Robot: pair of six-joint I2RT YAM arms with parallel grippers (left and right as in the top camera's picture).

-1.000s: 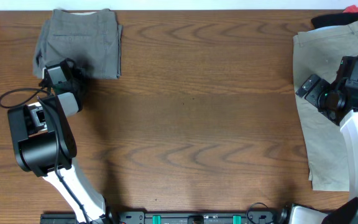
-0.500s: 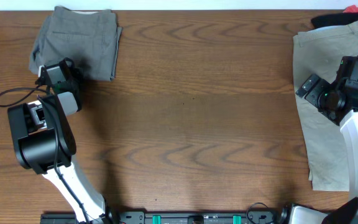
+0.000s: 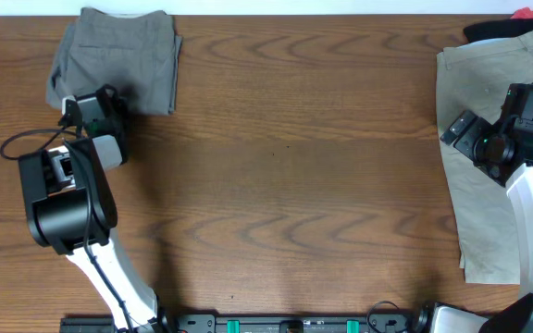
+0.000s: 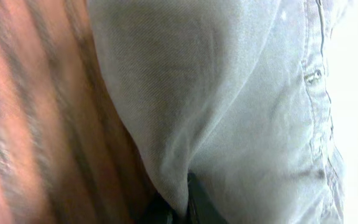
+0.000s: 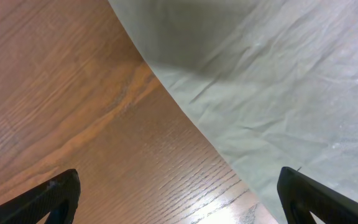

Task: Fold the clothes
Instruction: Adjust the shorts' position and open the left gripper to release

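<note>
The folded grey-green shorts (image 3: 123,55) lie at the table's far left corner. My left gripper (image 3: 89,109) sits at their near left edge. In the left wrist view the grey-green fabric (image 4: 229,99) fills the middle of the frame, and a fold of it is pinched between the dark jaws (image 4: 182,210). The larger tan shorts (image 3: 475,203) lie spread flat at the right edge. My right gripper (image 3: 458,129) hovers over their left border. Its jaws (image 5: 179,193) are wide open and empty, with the tan cloth (image 5: 278,81) below.
Black (image 3: 487,32) and red (image 3: 528,14) garments lie at the far right corner behind the tan shorts. The brown wooden table (image 3: 294,166) spans the view. A black rail (image 3: 294,324) runs along the near edge.
My left gripper and the near edge of the grey-green shorts shifted slightly left, then back to the right. The right arm has not moved.
</note>
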